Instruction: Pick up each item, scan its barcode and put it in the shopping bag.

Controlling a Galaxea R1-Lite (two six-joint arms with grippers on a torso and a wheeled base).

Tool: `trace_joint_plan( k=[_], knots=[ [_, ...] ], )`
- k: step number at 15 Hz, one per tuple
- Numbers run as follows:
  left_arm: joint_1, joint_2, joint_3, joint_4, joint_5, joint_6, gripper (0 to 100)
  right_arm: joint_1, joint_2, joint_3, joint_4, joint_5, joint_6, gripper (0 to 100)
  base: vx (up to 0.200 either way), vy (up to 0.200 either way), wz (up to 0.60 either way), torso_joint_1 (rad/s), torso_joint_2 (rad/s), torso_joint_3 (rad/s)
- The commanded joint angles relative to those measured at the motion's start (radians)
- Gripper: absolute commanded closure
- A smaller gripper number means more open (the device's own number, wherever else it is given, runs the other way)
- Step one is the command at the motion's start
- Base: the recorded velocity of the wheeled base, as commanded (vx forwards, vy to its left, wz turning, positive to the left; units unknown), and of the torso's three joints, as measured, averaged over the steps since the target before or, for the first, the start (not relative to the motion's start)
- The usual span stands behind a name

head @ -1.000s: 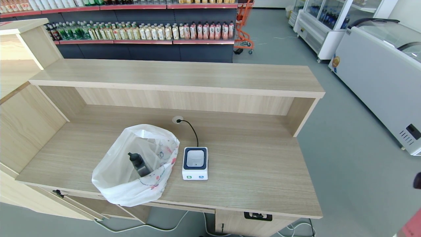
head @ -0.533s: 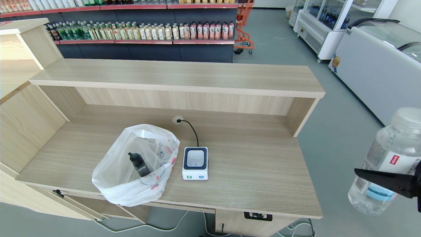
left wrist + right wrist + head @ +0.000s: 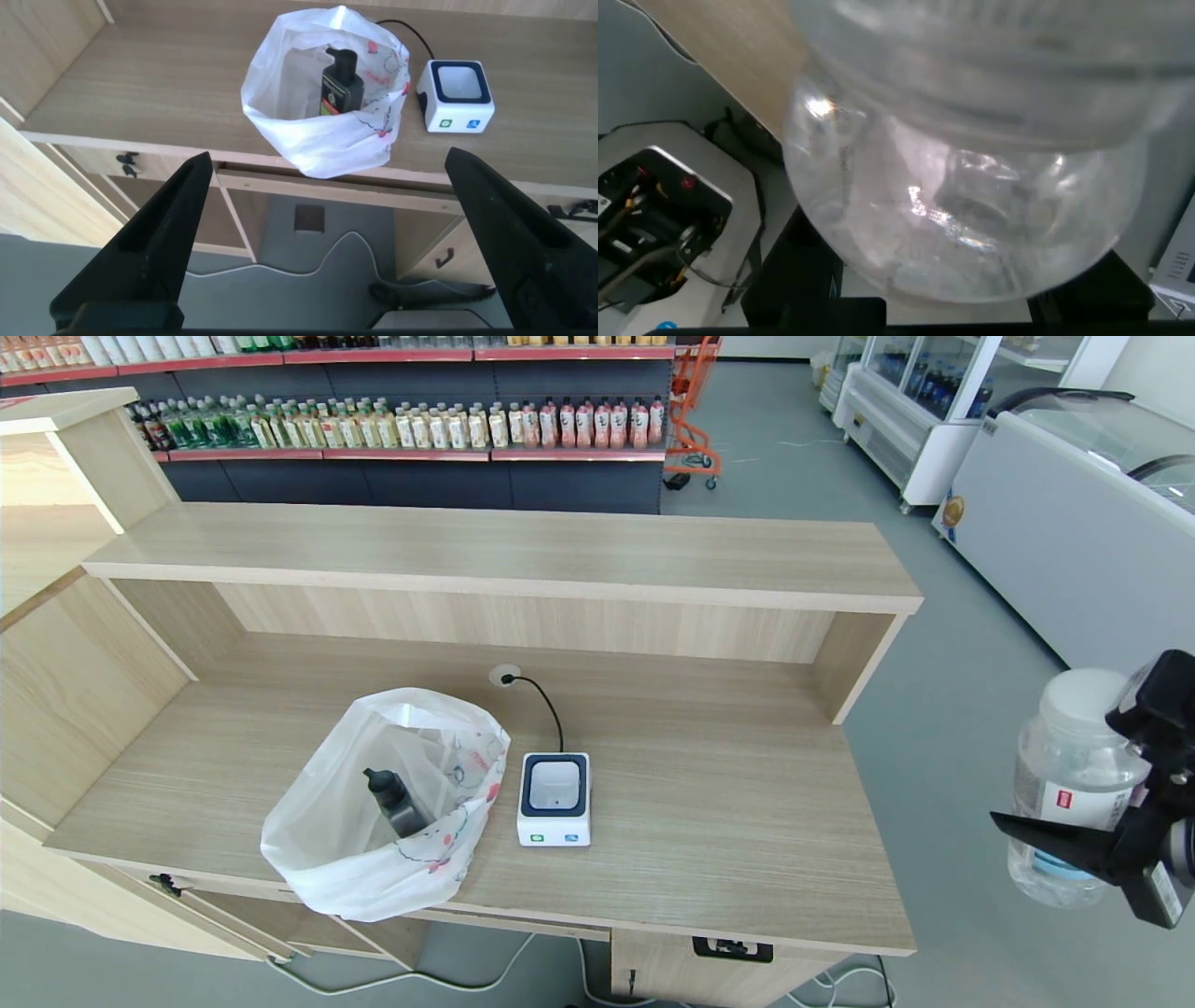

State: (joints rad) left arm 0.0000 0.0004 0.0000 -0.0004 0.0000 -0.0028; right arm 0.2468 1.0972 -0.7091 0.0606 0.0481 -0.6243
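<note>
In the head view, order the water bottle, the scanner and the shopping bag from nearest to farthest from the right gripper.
1. Water bottle, in the right gripper itself.
2. Scanner, mid-counter.
3. Shopping bag, farther left.

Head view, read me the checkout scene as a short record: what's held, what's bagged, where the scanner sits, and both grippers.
held: water bottle, beyond the counter's right end
bagged: dark bottle inside the shopping bag
scanner: on the counter, right of the shopping bag
left gripper: open, empty
right gripper: shut on the water bottle
</note>
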Motion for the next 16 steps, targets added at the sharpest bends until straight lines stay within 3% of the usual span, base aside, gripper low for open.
trace_joint_plan(
  k=[1,5,12,16],
  knots=[
    [0.0,0.0,0.0,-0.001,0.0,0.0,0,0.002,0.007,0.007,-0.002,-0.001,-0.048,100,0.0,0.0,0.0,0.0,0.0,0.0],
    [0.0,0.0,0.0,0.0,0.0,0.0,0,-0.003,-0.002,0.008,-0.004,-0.022,-0.196,100,0.0,0.0,0.0,0.0,0.0,0.0],
    [0.0,0.0,0.0,0.0,0.0,0.001,0,-0.006,-0.011,0.014,-0.002,-0.066,-0.229,100,0.0,0.0,0.0,0.0,0.0,0.0],
    [0.0,0.0,0.0,0.0,0.0,0.0,0,-0.004,-0.016,0.033,-0.002,-0.063,-0.288,100,0.0,0.2,0.0,0.0,0.0,0.004]
  ],
)
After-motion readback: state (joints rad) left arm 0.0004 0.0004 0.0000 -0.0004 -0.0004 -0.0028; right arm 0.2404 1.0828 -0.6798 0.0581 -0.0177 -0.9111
